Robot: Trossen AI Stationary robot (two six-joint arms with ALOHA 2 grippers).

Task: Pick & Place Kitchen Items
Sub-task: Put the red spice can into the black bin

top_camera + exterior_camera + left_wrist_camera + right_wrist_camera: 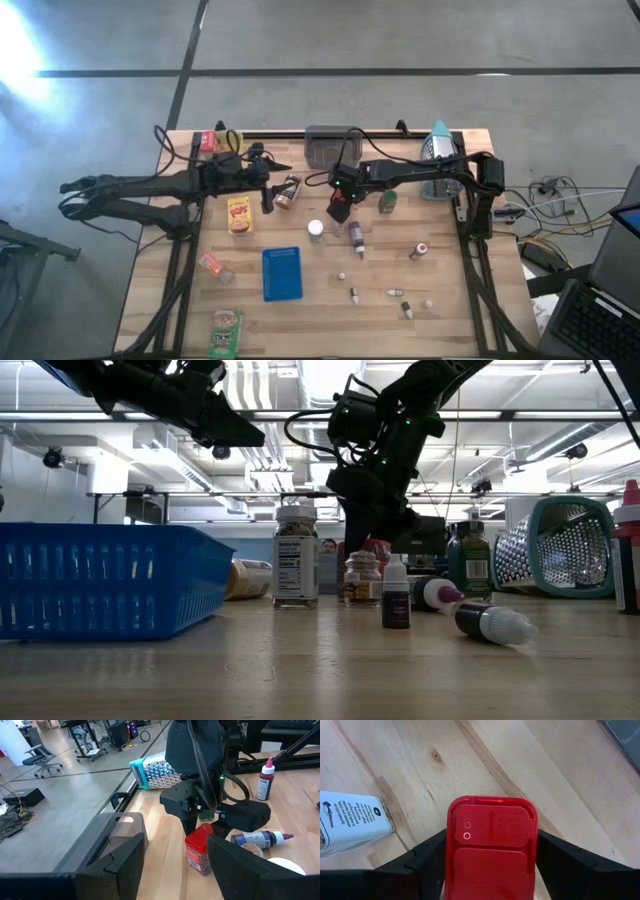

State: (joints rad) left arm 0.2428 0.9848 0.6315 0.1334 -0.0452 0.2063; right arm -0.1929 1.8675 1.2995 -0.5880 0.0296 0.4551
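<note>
My right claw (pixel 490 865): 2 fingers straddle the red-lidded jar (pixel 491 845), flanking its lid; whether they pinch it, I cannot tell.
Jar: upright on the table (pixel 330 310), mid-table, beside the white jar (pixel 350 827).
My left claw (pixel 268 185): half open, empty, above the can (pixel 289 191).
Tray (pixel 282 273): left of mid-table, well apart.
</note>
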